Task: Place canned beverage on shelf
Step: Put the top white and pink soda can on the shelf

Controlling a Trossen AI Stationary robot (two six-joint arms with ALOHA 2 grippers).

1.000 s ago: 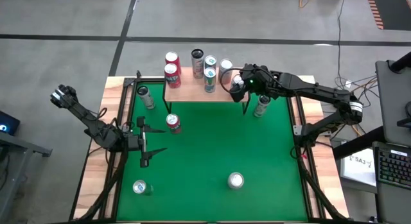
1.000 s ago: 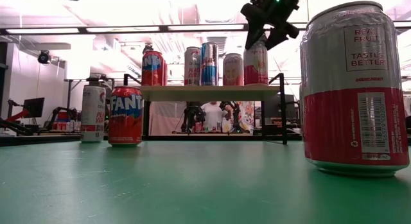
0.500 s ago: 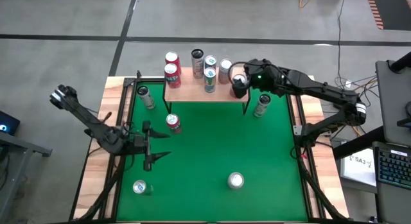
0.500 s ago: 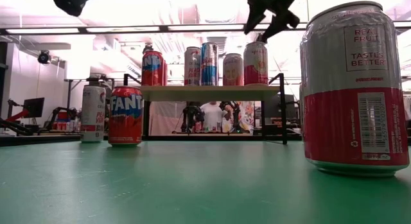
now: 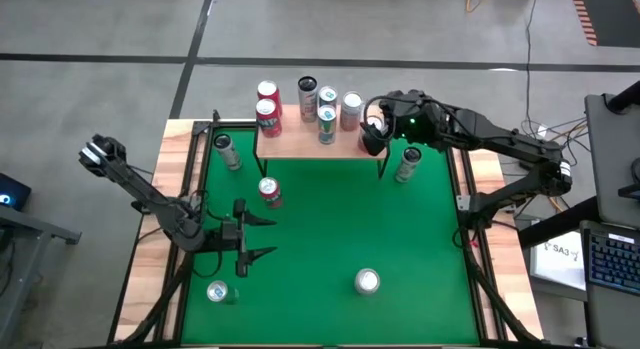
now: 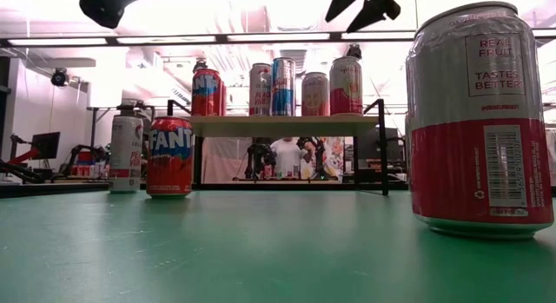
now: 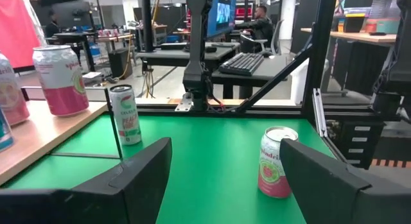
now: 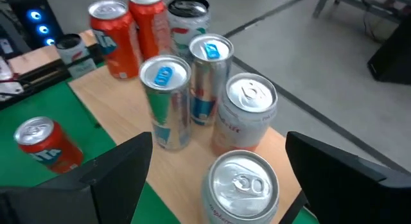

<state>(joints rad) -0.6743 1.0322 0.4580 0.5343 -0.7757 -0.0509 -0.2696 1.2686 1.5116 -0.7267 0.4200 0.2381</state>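
The shelf (image 5: 300, 139) stands at the table's far edge and holds several upright cans. The can at its right end (image 6: 346, 86) is pink and silver and stands on its base on the wood. My right gripper (image 6: 360, 3) is open and hovers just above this can. In the right wrist view the can's silver top (image 8: 241, 185) lies between and below the spread fingers, apart from them. My left gripper (image 5: 268, 237) is open and empty over the green table's left half, pointing toward the right edge.
Loose cans stand on the green table: a Fanta can (image 5: 270, 192), one by the shelf's left leg (image 5: 228, 149), one by its right leg (image 5: 407, 164), one near left (image 5: 218, 291), one near centre (image 5: 367, 281). The table has a wooden border (image 5: 150, 249).
My right gripper has opened a little wider above the pink and silver can on the shelf's right end and gone up. The can stays upright on the wood. My left gripper has moved toward the table's near edge and a little toward the right, staying open.
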